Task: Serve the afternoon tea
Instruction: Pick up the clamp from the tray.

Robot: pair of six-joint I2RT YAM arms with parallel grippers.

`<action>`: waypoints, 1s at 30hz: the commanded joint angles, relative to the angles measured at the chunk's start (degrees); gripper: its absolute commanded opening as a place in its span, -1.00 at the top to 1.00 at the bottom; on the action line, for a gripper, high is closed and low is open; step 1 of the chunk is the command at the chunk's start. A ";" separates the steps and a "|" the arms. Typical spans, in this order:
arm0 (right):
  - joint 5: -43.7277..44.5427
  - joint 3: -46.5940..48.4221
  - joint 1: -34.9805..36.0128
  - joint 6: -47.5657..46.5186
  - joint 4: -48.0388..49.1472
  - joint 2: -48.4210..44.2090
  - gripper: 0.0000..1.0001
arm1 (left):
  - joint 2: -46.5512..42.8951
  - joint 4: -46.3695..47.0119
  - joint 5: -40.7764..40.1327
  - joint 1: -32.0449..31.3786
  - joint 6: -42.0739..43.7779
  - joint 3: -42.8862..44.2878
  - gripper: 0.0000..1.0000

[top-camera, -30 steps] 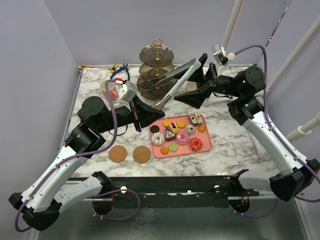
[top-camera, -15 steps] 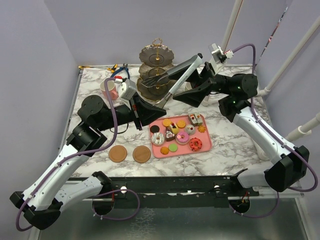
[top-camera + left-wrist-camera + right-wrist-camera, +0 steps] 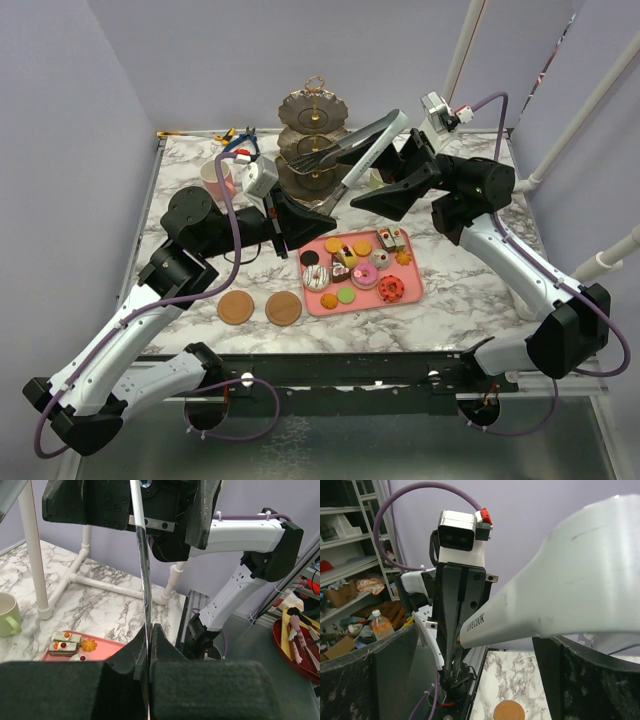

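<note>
Since a second ago, my right forearm has swung left toward the three-tier stand [image 3: 315, 105]. My left jaws are pressed together on the thin edge of one blade of the tongs [image 3: 570, 590]. My right jaws are spread wide, with the tongs' broad end between them and no clamping visible. The tongs' free tip hangs in the air in front of the stand at the rear of the counter [image 3: 470, 300]. The pastries [image 3: 365, 272] lie on the pink tray [image 3: 412, 278], with two coasters [image 3: 236, 307] left of it. The pink mug [image 3: 218, 178] stands left of the stand.
</note>
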 commanded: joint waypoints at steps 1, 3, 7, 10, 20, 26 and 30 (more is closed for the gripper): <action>-1.35 -0.19 0.41 -0.04 2.05 0.42 -1.00 | 0.24 2.51 2.80 -0.06 0.21 2.18 1.00; -1.22 0.56 1.07 -1.31 0.45 0.84 -1.00 | 0.29 2.54 2.92 -0.06 0.78 2.01 1.00; -1.11 1.24 2.01 -2.66 -1.66 1.18 -1.00 | 0.22 2.56 2.52 -0.06 2.98 1.98 1.00; -1.22 0.58 2.42 -2.56 -1.14 1.32 -1.00 | 0.27 2.31 1.71 -0.07 5.23 1.98 1.00; -0.01 0.84 2.67 -12.13 -13.92 -2.69 -1.00 | -0.87 1.45 -0.68 -0.06 10.93 0.93 1.00; 15.32 -0.49 2.51 -33.16 -37.22 -11.67 -1.00 | -2.12 1.18 -3.47 -0.04 14.06 1.21 1.00; 19.57 -1.84 2.00 -35.51 -36.53 -14.35 -1.00 | -2.32 1.16 -2.81 -0.06 13.11 1.10 1.00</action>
